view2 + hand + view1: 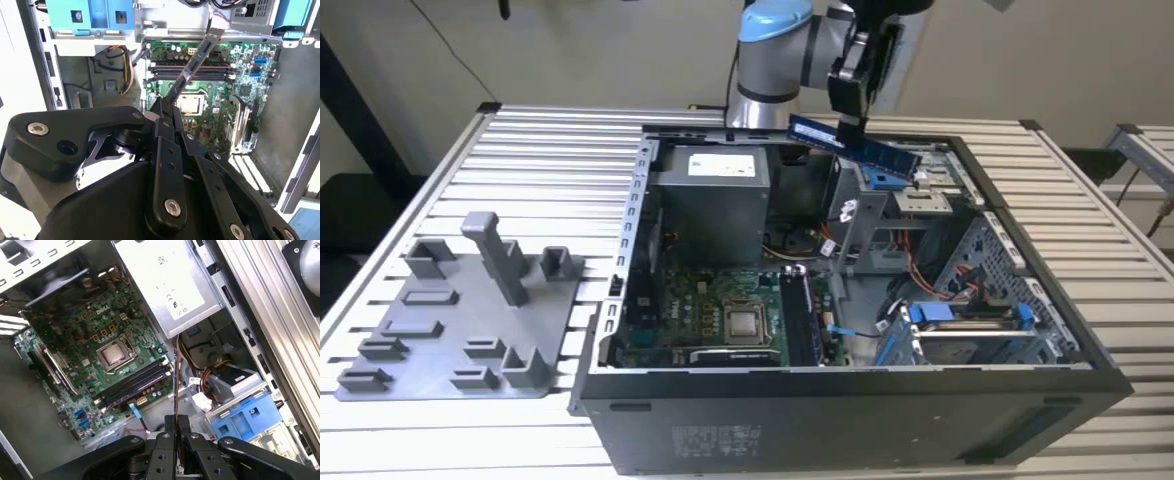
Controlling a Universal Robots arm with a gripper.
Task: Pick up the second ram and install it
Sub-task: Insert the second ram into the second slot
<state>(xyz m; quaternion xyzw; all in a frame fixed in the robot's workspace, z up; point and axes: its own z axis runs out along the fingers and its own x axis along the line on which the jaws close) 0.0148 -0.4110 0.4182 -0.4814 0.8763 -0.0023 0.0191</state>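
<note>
jaws closing tight on the second ram point(192, 65) | stick hanging tilted, well above the motherboard point(247, 85) | risk: I'm judging it could be pivoting in the pinch, reaching the motherboard's slots point(135, 382) skewed and jamming or bending

An open desktop computer case point(854, 410) lies on its side on a slatted metal worktop point(547, 150), reaching toward its front edge. A grey plastic tray point(447, 335) with an upright post point(500, 255) sits by the worktop's edge at the exterior view's left, just beside the case. Inside: a green motherboard point(720, 300), silver-topped processor point(747, 323), grey power supply point(710, 195) and blue drive latches point(961, 312).
</note>
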